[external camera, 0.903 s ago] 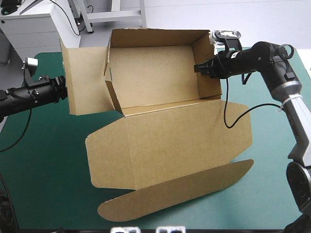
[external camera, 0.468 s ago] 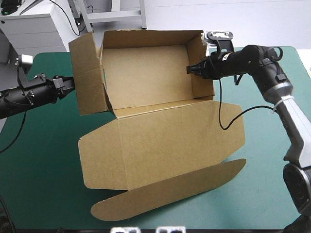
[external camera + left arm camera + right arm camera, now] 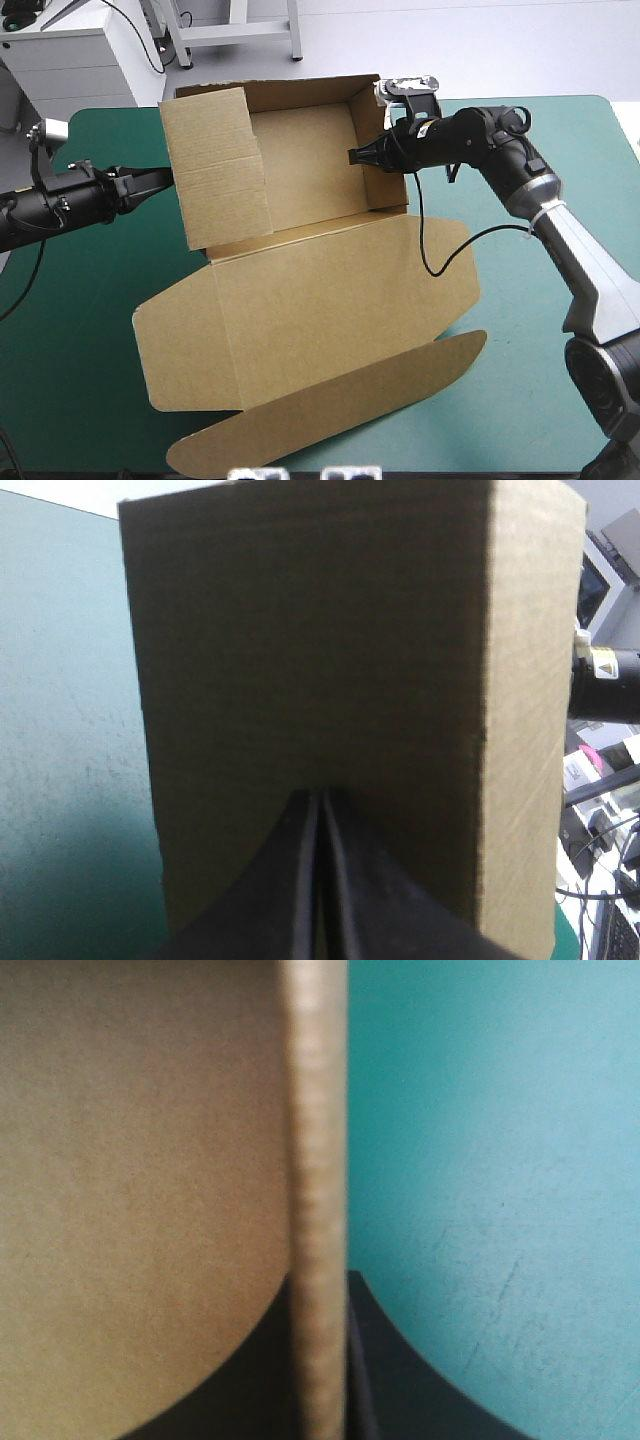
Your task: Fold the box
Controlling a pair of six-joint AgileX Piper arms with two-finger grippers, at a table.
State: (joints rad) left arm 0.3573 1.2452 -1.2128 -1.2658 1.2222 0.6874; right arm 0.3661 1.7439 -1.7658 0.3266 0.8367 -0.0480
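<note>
The brown box lies in mid-table as an open tray at the far side, with its lid flat toward the front. The tray's left side flap stands raised and turned in over the tray. My left gripper is shut, its tip pressed against that flap's outer face; in the left wrist view the shut fingers meet on the brown panel. My right gripper is shut on the tray's right wall. The right wrist view shows the wall's edge running between the right gripper's fingers.
The lid's rounded tuck flap reaches close to the table's front edge. Teal-green cover shows on both sides of the box. The table's right edge is just beyond my right arm.
The whole box has slid left and toward the front. The left flap has swung from sticking outward to turned in over the tray, my left gripper following. My right gripper moved left with the wall.
</note>
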